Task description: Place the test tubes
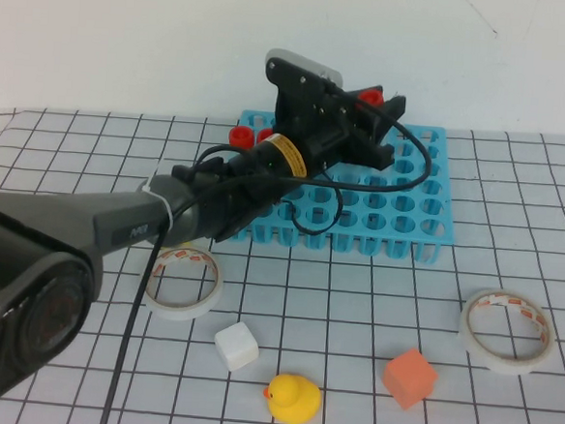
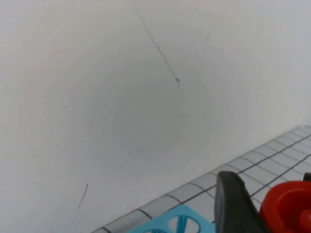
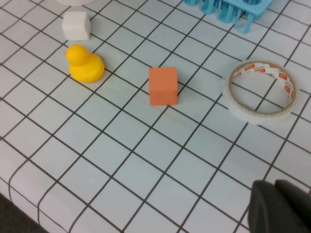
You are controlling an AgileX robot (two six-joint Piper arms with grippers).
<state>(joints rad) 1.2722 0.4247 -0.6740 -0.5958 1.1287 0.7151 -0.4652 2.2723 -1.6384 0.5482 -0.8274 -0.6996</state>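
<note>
Left gripper (image 1: 375,104), gripping a red-capped test tube (image 1: 371,97), and its arm (image 1: 215,202) are blocking the rack (image 1: 420,210) near the tabletop's far edge. Two tape rolls (image 1: 183,281) (image 1: 507,330), white cube (image 1: 236,346), duck (image 1: 295,399) and orange cube (image 1: 409,378) are crowding the near edge. The strip between rack and cubes is lying open. Right gripper (image 3: 279,208), closed, is hovering toward the near right corner.

No legible txt anywhere. Left arm (image 1: 117,225) carries a small white logo & a yellow sticker (image 1: 285,154), both too small to read. Red print on left tape roll (image 1: 190,258) & right tape roll (image 3: 265,67) can't be made out.
</note>
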